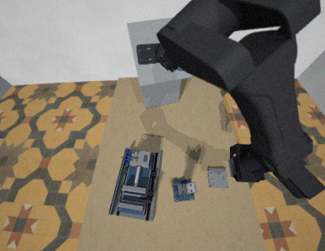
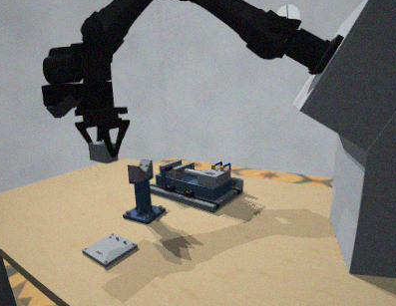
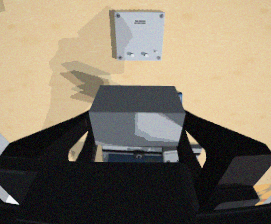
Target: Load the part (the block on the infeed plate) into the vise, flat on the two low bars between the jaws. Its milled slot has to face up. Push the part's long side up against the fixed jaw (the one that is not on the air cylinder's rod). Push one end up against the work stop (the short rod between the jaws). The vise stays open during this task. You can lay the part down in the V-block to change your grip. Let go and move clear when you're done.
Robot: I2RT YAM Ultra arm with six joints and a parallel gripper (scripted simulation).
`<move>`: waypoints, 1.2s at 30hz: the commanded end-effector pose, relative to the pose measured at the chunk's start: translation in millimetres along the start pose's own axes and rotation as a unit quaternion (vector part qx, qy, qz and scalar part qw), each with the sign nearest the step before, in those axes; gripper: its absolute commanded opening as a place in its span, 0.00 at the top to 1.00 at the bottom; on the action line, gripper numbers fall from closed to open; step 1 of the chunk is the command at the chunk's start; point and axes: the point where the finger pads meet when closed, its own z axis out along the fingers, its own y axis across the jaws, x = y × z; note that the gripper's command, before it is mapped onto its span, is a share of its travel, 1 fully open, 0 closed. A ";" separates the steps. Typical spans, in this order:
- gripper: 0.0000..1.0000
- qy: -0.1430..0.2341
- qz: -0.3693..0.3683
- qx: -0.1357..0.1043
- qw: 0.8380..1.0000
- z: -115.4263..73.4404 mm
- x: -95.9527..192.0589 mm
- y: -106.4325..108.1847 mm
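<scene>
My gripper [image 2: 102,146] is shut on the part [image 2: 100,152], a grey block, and holds it high above the table, up and to the left of the V-block [image 2: 141,171]. In the wrist view the part [image 3: 138,117] sits between my dark fingers, and the bare infeed plate [image 3: 139,35] lies on the table beyond it. The plate also shows in the top and exterior views [image 1: 218,177] [image 2: 110,248]. The vise [image 1: 133,183] [image 2: 197,182] stands open on the table past the V-block. I cannot tell which way the part's slot faces.
The V-block on its blue post and base [image 1: 185,190] stands between the vise and the infeed plate. A large grey pedestal [image 2: 367,144] carrying the arm's base fills the right side. The table's edges are near at the front left.
</scene>
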 end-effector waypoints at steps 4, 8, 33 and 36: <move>1.00 -0.007 -0.002 0.001 1.000 -6.9 8.9 -6.8; 1.00 -0.004 -0.006 -0.003 1.000 -3.5 16.2 -6.7; 1.00 -0.003 -0.030 -0.009 1.000 4.1 73.0 -32.8; 1.00 -0.003 -0.034 -0.009 0.999 4.0 82.8 -36.8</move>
